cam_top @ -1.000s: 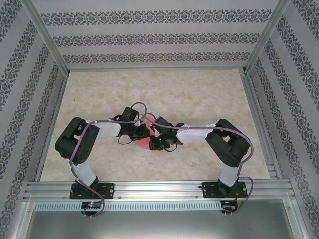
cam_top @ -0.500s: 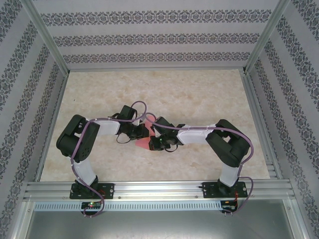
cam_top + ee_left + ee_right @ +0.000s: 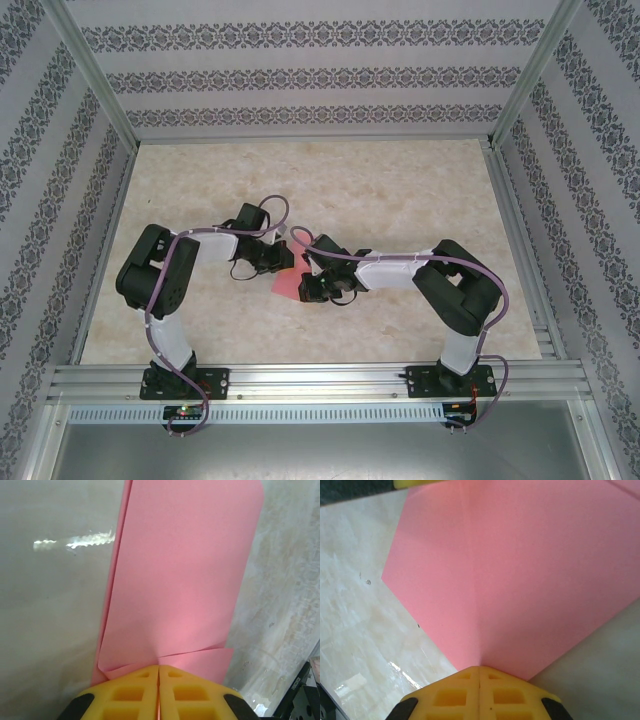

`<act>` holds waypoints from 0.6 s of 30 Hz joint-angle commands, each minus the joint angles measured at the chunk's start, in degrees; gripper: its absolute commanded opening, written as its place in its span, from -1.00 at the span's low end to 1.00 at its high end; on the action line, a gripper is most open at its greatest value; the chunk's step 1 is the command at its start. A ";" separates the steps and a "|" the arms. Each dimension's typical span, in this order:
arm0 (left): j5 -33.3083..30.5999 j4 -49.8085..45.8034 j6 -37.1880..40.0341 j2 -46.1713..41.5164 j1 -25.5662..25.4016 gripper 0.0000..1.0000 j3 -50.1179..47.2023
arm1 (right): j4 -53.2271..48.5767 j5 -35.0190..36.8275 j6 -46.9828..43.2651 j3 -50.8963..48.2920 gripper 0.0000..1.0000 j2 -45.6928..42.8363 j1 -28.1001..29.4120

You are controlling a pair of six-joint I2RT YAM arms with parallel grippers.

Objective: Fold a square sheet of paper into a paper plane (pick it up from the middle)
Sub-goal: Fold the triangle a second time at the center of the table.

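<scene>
Gripping, left claw (image 3: 159, 669): the two yellow fingers are pressed flat together with the pink paper (image 3: 180, 580) under their tips, not pinched between them.
Left claw from above: it (image 3: 278, 266) reaches in from the left and meets the far left edge of the paper.
Right claw (image 3: 479, 671): the fingers are together, clamped on a point of the paper where a crease ends.
Right claw from above: it (image 3: 308, 287) comes in from the right and touches the paper's right edge.
Pink paper, place: near the middle of the table (image 3: 400, 190), between the two claws and touching both (image 3: 284, 287), towards the near half of the surface.
Pink paper, left wrist camera: a long folded panel runs away from the fingers, with a second layer showing along its left edge and a small flap (image 3: 200, 661) folded over just beside the fingertips.
Pink paper, right wrist camera: a broad sheet (image 3: 530, 580) spreads away from the fingers, a straight crease (image 3: 472, 570) runs up from the grip, and one corner points left over the table.
Other claw in the right wrist camera: a bit of yellow finger (image 3: 420, 483) sits at the far left edge of the paper.
Height of the paper: I cannot tell whether it rests on the table or hangs clear of it.
Table: pale marbled surface with glare spots (image 3: 75, 542).
Surround: patterned walls (image 3: 320, 75) on the far, left and right sides, and a metal rail (image 3: 320, 380) along the near edge where both arms are bolted.
</scene>
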 commanded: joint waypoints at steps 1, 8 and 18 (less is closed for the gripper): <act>-11.85 0.40 2.82 2.81 3.08 -0.81 2.09 | -10.64 3.62 0.26 -4.42 -0.95 5.59 0.24; -14.49 -2.00 3.56 2.98 4.24 -0.81 3.80 | -10.66 3.62 0.34 -4.48 -0.95 5.62 0.19; -15.21 -5.34 2.85 -0.29 4.64 -0.81 6.95 | -10.60 3.45 0.42 -4.04 -0.95 5.24 0.14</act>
